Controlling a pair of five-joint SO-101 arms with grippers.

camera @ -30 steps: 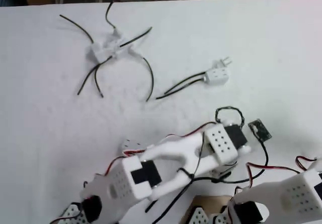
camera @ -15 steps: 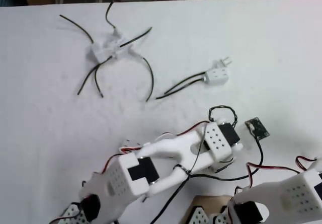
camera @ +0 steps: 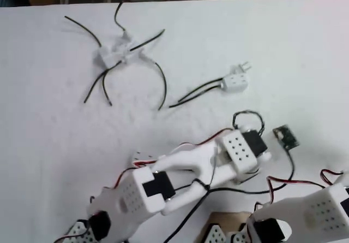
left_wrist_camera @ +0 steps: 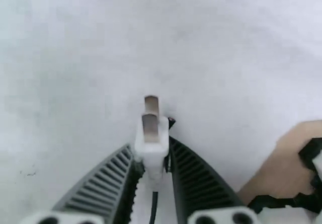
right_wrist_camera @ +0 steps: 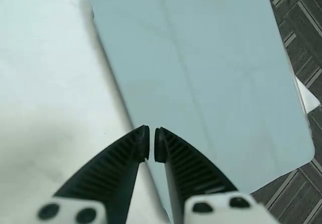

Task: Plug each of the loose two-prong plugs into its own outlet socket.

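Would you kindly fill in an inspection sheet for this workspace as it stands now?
Surface: white table.
Job's things: held plug in the left gripper; loose plug lying on the table; white connector cluster far left.
Clutter: brown cardboard at the near edge.
Grippers: left jaws shut on the held plug; right gripper, jaws shut, holding nothing.
Cables: black leads trail from the loose plug; arm wiring loops by the left wrist.
Surroundings: grey panel beside the table; dark floor.
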